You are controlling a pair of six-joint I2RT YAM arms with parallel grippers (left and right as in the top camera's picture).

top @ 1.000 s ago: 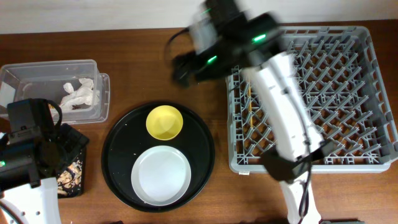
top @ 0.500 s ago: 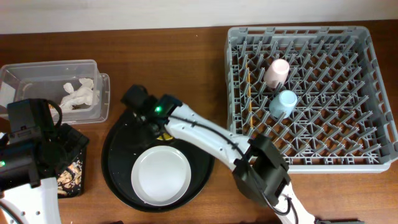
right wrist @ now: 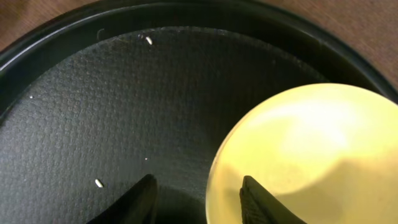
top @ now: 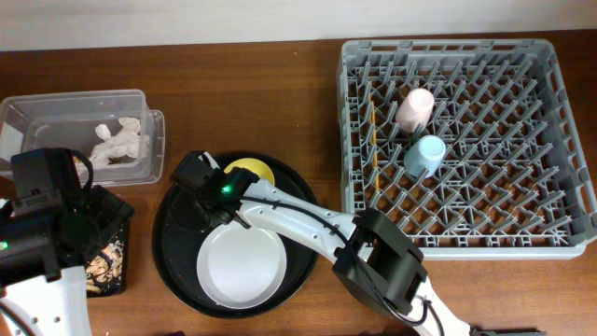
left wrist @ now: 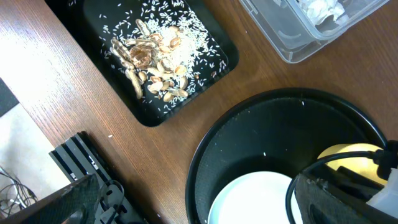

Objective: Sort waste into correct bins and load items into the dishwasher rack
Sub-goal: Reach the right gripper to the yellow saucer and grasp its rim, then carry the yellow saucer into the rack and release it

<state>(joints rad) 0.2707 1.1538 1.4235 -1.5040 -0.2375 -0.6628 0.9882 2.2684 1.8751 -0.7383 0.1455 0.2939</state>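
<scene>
The yellow saucer point(right wrist: 311, 155) lies at the back of the round black tray point(right wrist: 93, 124), behind the pale plate point(top: 241, 263). My right gripper point(right wrist: 198, 186) is open and straddles the saucer's left rim, one finger on the tray side and one over the saucer point(top: 252, 170). In the dishwasher rack point(top: 522, 56) stand the pink cup point(top: 416, 108), the light-blue cup point(top: 424, 154) and the chopsticks point(top: 372, 140). Open and holding nothing, my left gripper point(left wrist: 199, 211) hovers by the tray's left edge. Tissue point(top: 119, 142) lies in the clear tub point(top: 56, 107). Food scraps point(left wrist: 155, 59) fill the black rectangular tray point(left wrist: 211, 65).
A few rice grains point(right wrist: 98, 183) lie loose on the round tray's floor. The right arm point(top: 308, 219) stretches across the tray and over part of the plate. My left arm point(top: 42, 243) covers most of the black rectangular tray seen from overhead.
My right arm swung from the rack's left side down to the round tray and settled at the saucer's rim, its jaws narrowing. The left arm stayed still.
</scene>
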